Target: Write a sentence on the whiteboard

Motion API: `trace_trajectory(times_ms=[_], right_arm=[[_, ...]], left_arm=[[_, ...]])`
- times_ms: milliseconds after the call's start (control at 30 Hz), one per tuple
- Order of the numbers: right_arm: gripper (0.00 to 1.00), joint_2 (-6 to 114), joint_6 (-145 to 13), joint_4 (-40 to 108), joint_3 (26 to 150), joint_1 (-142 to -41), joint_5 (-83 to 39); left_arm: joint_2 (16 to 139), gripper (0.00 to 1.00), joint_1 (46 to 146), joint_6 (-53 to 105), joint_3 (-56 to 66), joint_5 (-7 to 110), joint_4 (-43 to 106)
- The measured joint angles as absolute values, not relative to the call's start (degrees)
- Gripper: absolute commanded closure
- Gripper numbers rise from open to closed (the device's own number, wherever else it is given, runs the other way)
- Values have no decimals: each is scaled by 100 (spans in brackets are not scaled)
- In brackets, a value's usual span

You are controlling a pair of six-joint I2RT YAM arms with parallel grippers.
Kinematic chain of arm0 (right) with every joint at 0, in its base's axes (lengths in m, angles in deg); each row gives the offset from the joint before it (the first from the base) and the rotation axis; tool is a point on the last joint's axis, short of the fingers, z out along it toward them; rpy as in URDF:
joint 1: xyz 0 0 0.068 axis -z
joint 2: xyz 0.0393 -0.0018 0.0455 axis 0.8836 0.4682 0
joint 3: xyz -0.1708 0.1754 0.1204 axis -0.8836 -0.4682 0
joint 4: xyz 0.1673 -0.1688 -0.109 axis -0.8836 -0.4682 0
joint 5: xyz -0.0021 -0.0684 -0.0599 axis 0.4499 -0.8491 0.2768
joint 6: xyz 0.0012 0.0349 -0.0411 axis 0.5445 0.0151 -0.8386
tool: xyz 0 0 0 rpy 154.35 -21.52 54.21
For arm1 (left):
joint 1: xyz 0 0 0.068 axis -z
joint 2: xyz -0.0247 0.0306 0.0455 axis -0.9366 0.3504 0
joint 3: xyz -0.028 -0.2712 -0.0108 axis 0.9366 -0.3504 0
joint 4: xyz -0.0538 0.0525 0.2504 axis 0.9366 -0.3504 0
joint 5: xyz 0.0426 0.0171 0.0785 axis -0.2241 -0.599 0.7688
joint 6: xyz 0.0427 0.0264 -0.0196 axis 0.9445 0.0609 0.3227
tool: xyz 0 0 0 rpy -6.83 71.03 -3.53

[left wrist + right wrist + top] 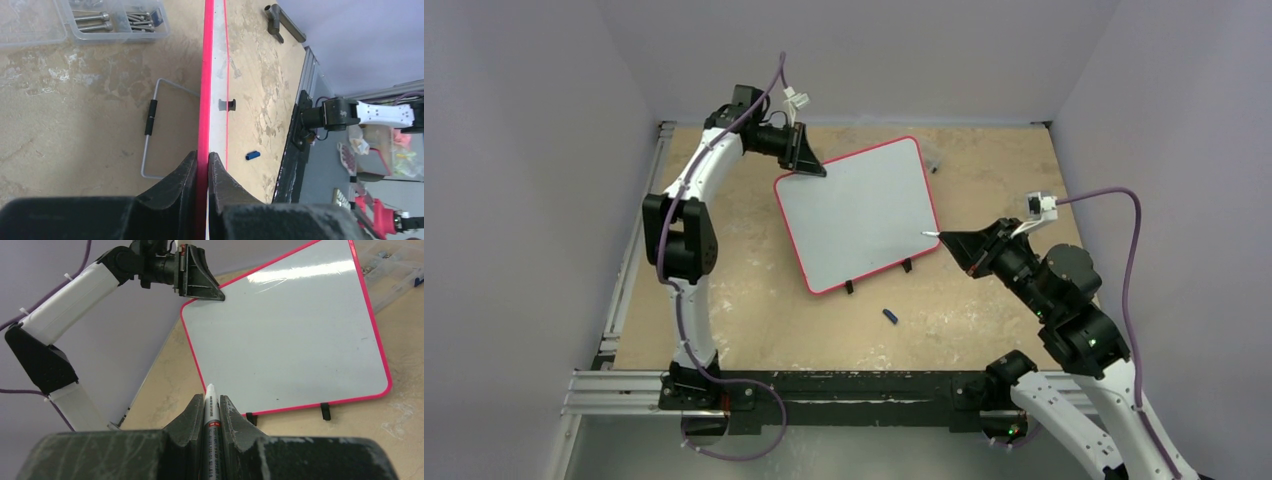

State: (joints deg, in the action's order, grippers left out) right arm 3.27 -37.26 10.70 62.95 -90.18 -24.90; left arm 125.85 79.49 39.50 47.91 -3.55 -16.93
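table carries the whiteboard, mid-table and skewed, its two clip feet on the near edge; surface blank, no ink yet; from the left wrist view it looks tipped up on that near edge, but I can't tell the angle

left arm runs up beside the whiteboard's left side, elbow bent, wrist turned in toward its far-left corner; left gripper pinched narrow on the red frame there, one finger on each face

right arm comes in from the whiteboard's right, forearm raised, aimed at its right edge; right gripper clamped on a marker, tip forward and apparently uncapped; tip just past that right edge, over the surface, contact not confirmable

small blue cap lies on the table near the whiteboard's near edge, just past the feet

step in hand, my read: get the tip onto the surface and start the first stroke; begin toward the whiteboard's left side so the sentence has room; press lightly, since the board is held at one corner only and could pivot or flex; slow strokes, clean lifts between letters
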Motion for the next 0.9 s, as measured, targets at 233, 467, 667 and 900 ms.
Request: trace_trajectory(times_ms=[233,467,667,900], right_arm=[[100,314,-3729,1107,6260,-9018,-2453],[100,264,-3737,1192,6182,-9018,-2366],[100,231,-3803,1612,5779,-9018,-2143],[100,244,-4019,2617,5004,-9018,-1605]], left_arm=[[11709,100,8150,4328,3967,10,-1273],[10970,100,8388,4643,3335,451,-950],[10498,100,8666,4800,3047,862,-834],[10074,100,8871,4813,2673,1223,-563]])
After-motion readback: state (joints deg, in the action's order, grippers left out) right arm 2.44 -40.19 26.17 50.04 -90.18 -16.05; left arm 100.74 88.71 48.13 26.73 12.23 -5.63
